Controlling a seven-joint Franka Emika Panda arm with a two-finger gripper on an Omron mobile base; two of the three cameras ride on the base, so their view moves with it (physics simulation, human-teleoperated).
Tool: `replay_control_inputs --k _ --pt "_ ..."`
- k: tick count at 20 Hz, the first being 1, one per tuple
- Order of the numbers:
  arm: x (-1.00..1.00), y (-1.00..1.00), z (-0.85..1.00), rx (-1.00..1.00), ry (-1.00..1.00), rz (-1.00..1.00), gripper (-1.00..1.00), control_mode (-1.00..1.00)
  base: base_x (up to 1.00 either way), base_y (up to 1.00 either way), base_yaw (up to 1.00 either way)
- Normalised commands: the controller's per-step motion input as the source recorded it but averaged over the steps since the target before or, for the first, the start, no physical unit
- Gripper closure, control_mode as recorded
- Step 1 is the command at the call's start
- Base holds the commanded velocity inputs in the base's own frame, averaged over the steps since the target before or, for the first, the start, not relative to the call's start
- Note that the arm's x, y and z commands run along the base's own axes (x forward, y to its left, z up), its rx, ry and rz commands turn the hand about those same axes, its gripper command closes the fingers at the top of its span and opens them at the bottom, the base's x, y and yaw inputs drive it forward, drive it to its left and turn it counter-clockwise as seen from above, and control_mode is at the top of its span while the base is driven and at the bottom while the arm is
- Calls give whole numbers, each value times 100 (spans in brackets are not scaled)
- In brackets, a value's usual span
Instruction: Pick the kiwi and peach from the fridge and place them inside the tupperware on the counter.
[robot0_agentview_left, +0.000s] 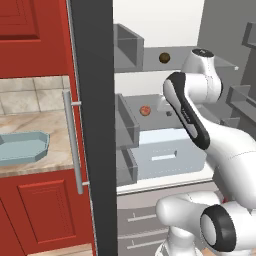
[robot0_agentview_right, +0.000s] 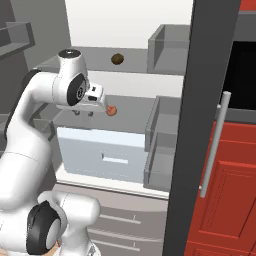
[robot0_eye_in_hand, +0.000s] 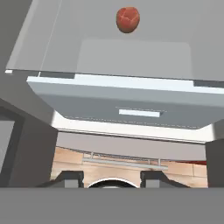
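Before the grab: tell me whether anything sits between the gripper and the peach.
Nothing visible does. The peach lies alone on the grey fridge shelf, with bare shelf between it and the open gripper.

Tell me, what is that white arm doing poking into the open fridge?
The white arm is reaching into the open fridge with its gripper open and empty, over the shelf where the orange-red peach lies. The dark brown kiwi sits on the shelf above. Nothing has been picked up yet. Out on the counter, the light blue tupperware has no fruit in the part that shows.
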Motion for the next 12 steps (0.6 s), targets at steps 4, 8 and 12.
replay_control_inputs --k 4,8,12 --pt "-19 0 5 0 -21 0 -100 -100 0 0 0" --pt "-21 0 31 0 -35 -2 -100 -100 0 0 0" --pt "-28 -5 29 0 -31 0 -100 -100 0 0 0"
